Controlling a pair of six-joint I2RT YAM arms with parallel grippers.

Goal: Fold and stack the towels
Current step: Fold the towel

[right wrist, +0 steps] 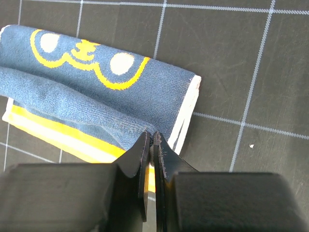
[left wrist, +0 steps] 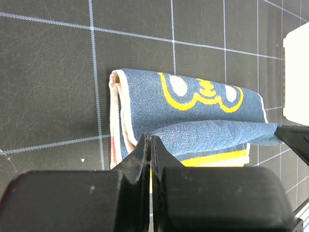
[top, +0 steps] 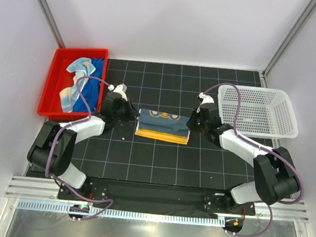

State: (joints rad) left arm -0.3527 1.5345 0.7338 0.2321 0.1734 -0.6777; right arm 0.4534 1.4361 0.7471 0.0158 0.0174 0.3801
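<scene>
Black gridded table is carrying everything. White mesh basket is sitting far right. Red tray is sitting far left, holding crumpled towels. Folded blue-and-yellow towel is lying at centre, directly between the two claws. Left gripper and right gripper are closed tight, each pinching a raised fold of that towel at its own end.

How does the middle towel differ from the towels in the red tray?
The middle towel lies folded on the table; the tray towels lie crumpled inside the red tray. The left tool and the right tool pinch the middle towel; nothing touches the tray towels. Both show blue.
</scene>
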